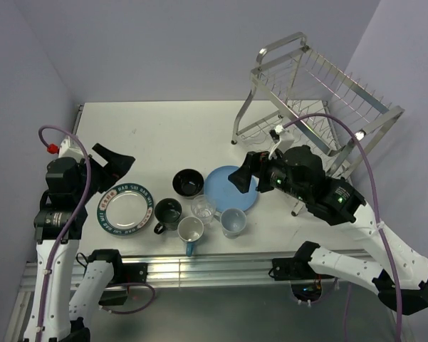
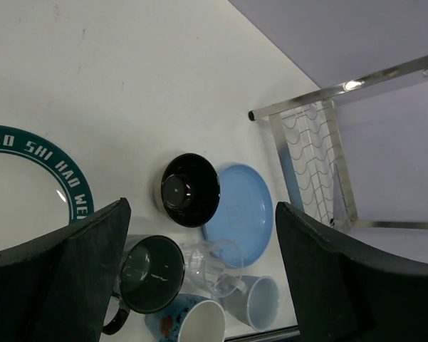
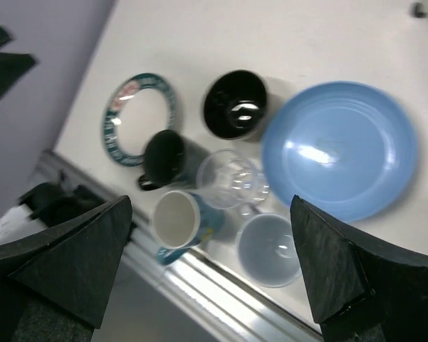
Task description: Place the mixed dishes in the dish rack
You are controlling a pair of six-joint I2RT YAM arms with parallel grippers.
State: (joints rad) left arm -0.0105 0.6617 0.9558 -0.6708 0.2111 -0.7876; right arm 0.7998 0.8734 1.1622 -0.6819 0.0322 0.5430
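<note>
The dishes stand grouped at the table's front: white plate with teal lettered rim (image 1: 128, 206), black bowl (image 1: 189, 182), light-blue plate (image 1: 228, 189), dark mug (image 1: 167, 214), clear glass (image 1: 204, 209), white-and-blue mug (image 1: 190, 231) and light-blue cup (image 1: 233, 221). The dish rack (image 1: 320, 92) stands at the far right with no dishes in it. My left gripper (image 1: 117, 169) hovers open over the white plate's far-left edge, holding nothing. Above the blue plate's right edge my right gripper (image 1: 243, 177) is open and holding nothing. The left wrist view looks down on the bowl (image 2: 190, 189); the right wrist view shows the glass (image 3: 231, 178).
A metal rail (image 1: 214, 267) runs along the table's near edge, just in front of the mugs. Purple walls close in on the left and behind. The rack's slanted legs (image 1: 243, 121) reach down close to the blue plate. Bare white tabletop (image 1: 164, 135) lies behind the dishes.
</note>
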